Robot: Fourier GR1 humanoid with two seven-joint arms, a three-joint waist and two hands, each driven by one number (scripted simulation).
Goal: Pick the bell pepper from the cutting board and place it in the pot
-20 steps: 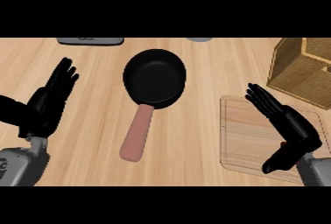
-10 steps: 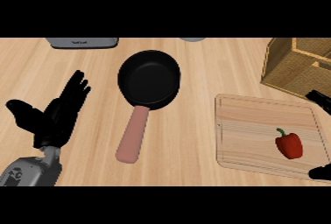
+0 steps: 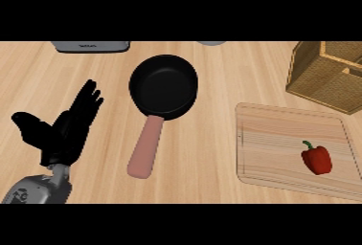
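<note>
Resting at the lower left, the left hand (image 3: 62, 131) shows straight, spread fingers, holding nothing.

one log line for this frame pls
phase: pre-grasp | bell pepper: on cutting board, untouched | pan: empty, handle toward robot | left hand: open, left of pan | right hand: out of view

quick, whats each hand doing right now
Left hand: open, fingers straight, holding nothing, at the view's left.
Right hand: not in view.
</note>
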